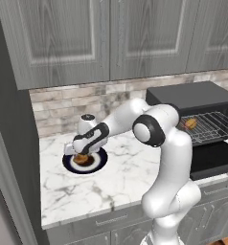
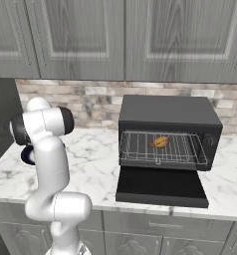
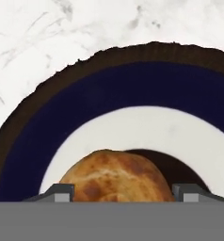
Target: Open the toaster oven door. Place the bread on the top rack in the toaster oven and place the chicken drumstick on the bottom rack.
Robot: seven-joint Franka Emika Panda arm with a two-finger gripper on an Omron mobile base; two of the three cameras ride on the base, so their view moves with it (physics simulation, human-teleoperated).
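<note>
Marble counter (image 1: 130, 177) carries the plate (image 1: 99, 162) near its left edge; gripper (image 3: 118, 193) straddles the bread (image 3: 115, 175) there, grip uncertain; chicken drumstick (image 2: 160, 142) sits on the toaster oven's (image 2: 165, 112) rack

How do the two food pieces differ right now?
The bread sits on the plate on the counter, between the end effector fingertips; the chicken drumstick lies on a rack in the toaster oven. The bread is rounded, the drumstick elongated. Both are golden-brown.
</note>
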